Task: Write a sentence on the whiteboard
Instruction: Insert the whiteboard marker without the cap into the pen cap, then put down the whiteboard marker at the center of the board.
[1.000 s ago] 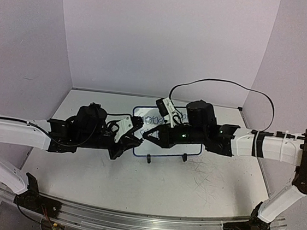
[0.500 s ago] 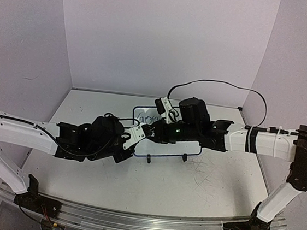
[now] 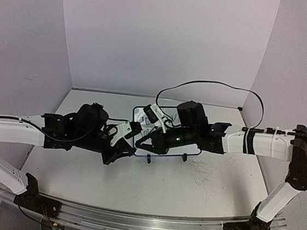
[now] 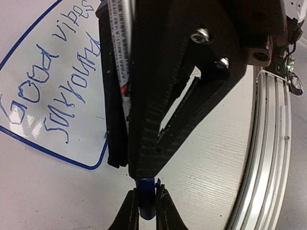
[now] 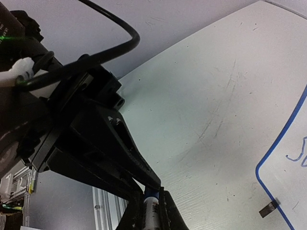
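Where the two arms meet: tip to tip over the tabletop (image 3: 189, 190), just off a rounded corner of the whiteboard (image 4: 72, 127), at its left edge in the top view.
Left end effector (image 4: 146, 211): jaws almost closed, fingertips pinching the blue end of a marker (image 4: 116, 57).
Right end effector (image 5: 151, 213): jaws starting to loosen on the white barrel of the same marker; its black fingers fill the middle of the left wrist view, with the barrel's printed label showing beside them.
Marker: gripped by both end effectors at once; which end carries the tip cannot be told.
Whiteboard: mid-tabletop, partly covered by both wrists in the top view; thin blue frame, two black feet (image 3: 149, 159) at its near edge.
Sentence (image 4: 53, 81): blue handwriting in two lines, the upper reading "Good vibes", the lower a scrawl that cannot be read for certain.
Cable (image 3: 217, 83): black, arching above the right arm.
Rail (image 3: 131, 222): aluminium, along the near edge, carrying both bases.
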`<state>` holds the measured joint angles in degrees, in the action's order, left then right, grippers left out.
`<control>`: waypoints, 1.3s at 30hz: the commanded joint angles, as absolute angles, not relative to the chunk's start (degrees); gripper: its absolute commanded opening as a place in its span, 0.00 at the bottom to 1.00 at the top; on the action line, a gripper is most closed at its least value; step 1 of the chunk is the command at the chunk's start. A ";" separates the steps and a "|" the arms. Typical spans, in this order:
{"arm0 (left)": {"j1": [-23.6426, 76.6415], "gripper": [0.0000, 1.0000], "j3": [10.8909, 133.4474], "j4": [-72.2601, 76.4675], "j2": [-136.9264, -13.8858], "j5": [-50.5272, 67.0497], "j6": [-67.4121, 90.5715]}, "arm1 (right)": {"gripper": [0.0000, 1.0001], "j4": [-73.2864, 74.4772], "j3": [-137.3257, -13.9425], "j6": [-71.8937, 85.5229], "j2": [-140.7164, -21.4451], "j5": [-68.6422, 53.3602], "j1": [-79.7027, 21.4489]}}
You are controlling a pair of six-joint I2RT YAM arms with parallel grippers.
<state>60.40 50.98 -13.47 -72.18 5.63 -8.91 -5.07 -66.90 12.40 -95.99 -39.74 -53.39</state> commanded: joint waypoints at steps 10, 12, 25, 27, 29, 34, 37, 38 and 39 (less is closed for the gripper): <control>60.46 0.00 26.10 5.47 -53.49 -19.38 26.03 | 0.98 0.40 -61.40 15.30 -66.22 -5.81 -46.47; 60.35 0.00 24.05 2.65 -53.33 -24.67 35.76 | 0.98 2.81 -62.04 12.83 -63.33 0.98 -46.06; 54.45 0.02 41.34 -17.49 -80.93 -18.91 46.22 | 0.98 9.15 -65.31 8.52 -56.77 11.32 -46.05; 53.59 0.02 41.31 -17.65 -82.50 -18.09 45.18 | 0.98 9.23 -64.82 8.58 -55.31 11.52 -46.04; 52.70 0.02 41.23 -17.83 -83.88 -16.90 44.34 | 0.98 9.23 -64.38 8.61 -54.14 11.77 -46.04; 52.14 0.02 41.77 -18.24 -87.03 -15.57 43.84 | 0.98 9.23 -64.03 8.02 -52.41 13.14 -46.04; 52.13 0.07 41.69 -18.44 -87.37 -15.61 43.47 | 0.98 9.65 -63.94 7.78 -51.27 15.25 -46.01; 52.13 0.09 41.64 -18.64 -86.88 -15.80 43.17 | 0.98 10.11 -64.17 7.74 -50.95 16.09 -46.05; 52.14 0.11 41.58 -19.00 -85.99 -16.13 42.81 | 0.98 10.53 -64.53 7.67 -50.69 16.61 -46.05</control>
<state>52.38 39.75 -17.74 -87.54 -16.14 44.39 10.08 -62.63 8.80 -51.92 12.58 -45.69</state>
